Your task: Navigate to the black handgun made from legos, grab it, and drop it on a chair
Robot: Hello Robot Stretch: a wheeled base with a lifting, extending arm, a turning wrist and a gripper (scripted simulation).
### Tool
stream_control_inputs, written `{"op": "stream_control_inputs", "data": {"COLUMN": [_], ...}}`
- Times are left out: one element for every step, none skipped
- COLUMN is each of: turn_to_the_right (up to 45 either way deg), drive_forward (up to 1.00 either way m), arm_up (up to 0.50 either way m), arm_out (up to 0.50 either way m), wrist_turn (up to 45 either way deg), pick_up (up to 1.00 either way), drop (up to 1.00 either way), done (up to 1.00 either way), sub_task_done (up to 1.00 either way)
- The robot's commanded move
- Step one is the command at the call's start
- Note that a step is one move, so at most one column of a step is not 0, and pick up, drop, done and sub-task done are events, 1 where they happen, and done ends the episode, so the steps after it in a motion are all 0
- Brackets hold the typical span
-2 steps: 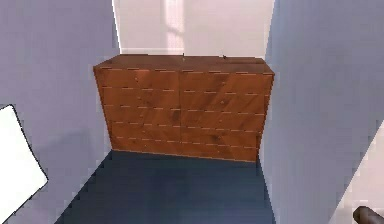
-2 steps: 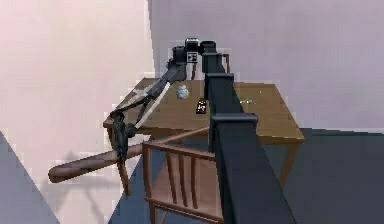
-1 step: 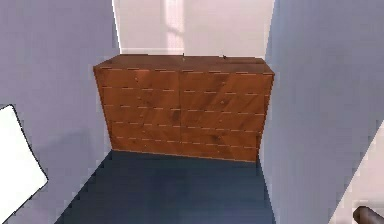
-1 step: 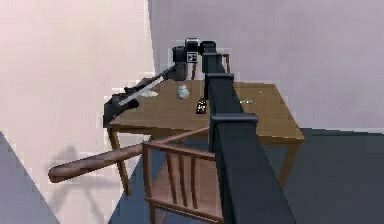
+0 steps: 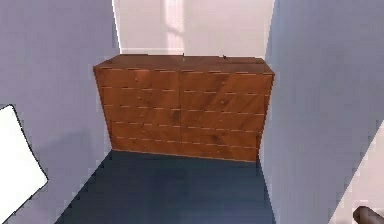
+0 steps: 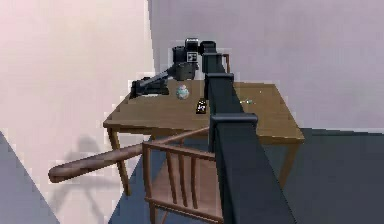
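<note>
Found the hand (image 6: 143,88) low over the far left corner of the surface (image 6: 262,122), at the end of the arm (image 6: 228,120), left of the two white squares. Could not tell the hand's state, spread or pressed together, nor tell anything held: saw the surface's wood right behind the dark fingers, and could not separate fingers from any black thing lying there.

Could not pick out the black handgun with certainty. Judged it likeliest within that dark elongated shape at the hand, long axis running from the wrist down toward the arm side view's left, roughly in line with the hand itself. If so, judged no sideways shift needed for the grab, only a settling and a lift.

Noted a second candidate: a small flat black thing (image 6: 202,105) on the surface, just beside the arm and back from the hand toward the robot; too small to name. Noted also a small pale round thing (image 6: 183,91) on the surface between the two.

Farther out, placed the chair (image 6: 185,172) at the surface's near edge, beneath the arm in the picture, well nearer the robot than the hand. Judged a drawing-in of the arm enough to bring a held thing over it. Saw a brown club-shaped thing (image 6: 95,162) left of the chair. In the forward view, met a wooden dresser (image 5: 183,105) against the wall.
</note>
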Motion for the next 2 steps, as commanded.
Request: {"op": "stream_control_inputs", "data": {"turn_to_the_right": [0.0,0.0], "drive_forward": [0.0,0.0], "arm_up": [0.0,-0.32], "arm_out": [0.0,0.0], "wrist_turn": [42.0,0.0], "pick_up": [0.0,0.0], "drop": [0.0,0.0], "done": [0.0,0.0], "sub_task_done": [0.0,0.0]}}
